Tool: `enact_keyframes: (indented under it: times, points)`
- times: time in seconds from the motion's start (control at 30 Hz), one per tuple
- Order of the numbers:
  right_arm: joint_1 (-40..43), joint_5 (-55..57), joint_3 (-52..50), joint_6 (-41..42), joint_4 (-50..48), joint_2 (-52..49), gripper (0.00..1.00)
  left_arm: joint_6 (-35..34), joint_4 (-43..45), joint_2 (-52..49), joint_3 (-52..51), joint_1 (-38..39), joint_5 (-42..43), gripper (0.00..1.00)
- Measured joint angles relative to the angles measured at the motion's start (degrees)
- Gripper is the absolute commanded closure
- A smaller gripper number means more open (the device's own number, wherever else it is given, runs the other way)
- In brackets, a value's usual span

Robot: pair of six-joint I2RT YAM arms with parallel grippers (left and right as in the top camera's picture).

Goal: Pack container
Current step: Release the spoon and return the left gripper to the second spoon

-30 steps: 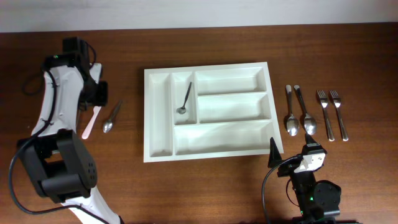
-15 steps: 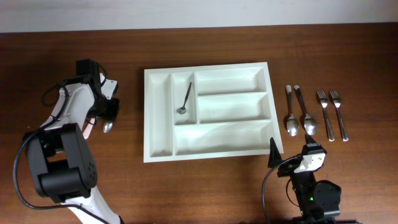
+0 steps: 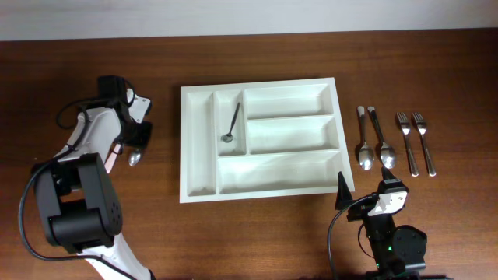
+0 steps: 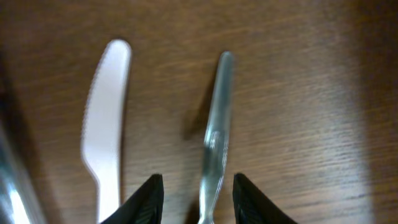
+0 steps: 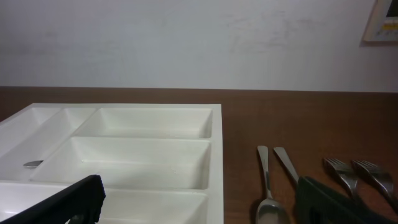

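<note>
Dark wood table (image 3: 257,241). Near edge: right gripper (image 5: 199,186), spread wide, empty. Centre: white container (image 3: 184,155), small spoon (image 3: 232,124) in its second narrow compartment. Right of it: two tablespoons (image 3: 375,144), two forks (image 3: 416,140). Left: left gripper (image 4: 199,186), part-open, astride a metal spoon (image 4: 214,137), gaps either side; white knife (image 4: 106,124) beside. Beyond: pale wall (image 5: 186,43).

The table (image 3: 436,62) is dark brown wood with a fine grain running along its length, under a soft, even light that leaves only faint shadows. Straight ahead of the right gripper (image 5: 199,208), past the table's far edge, stands a plain off-white wall (image 5: 186,43), slightly mottled. Up and to that gripper's right a pale framed panel (image 5: 380,18) hangs on it, only its corner in sight.
</note>
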State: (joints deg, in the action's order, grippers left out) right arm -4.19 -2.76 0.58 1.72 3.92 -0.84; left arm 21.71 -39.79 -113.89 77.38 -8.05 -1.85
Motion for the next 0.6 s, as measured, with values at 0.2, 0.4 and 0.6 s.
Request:
enact_keyframes:
  times: [0.2, 0.4, 0.6]
  points:
    - [0.00, 0.00, 0.00, 0.02, 0.00, 0.00, 0.01, 0.02, 1.75, 0.00, -2.67, 1.84, 0.00, 0.62]
    - [0.00, 0.00, 0.00, 0.02, 0.00, 0.00, 0.01, 0.04, 1.75, 0.00, -2.67, 1.84, -0.31, 0.62]
    - [0.00, 0.00, 0.00, 0.02, 0.00, 0.00, 0.01, 0.20, 1.92, 0.00, -2.67, 1.84, -0.55, 0.64]
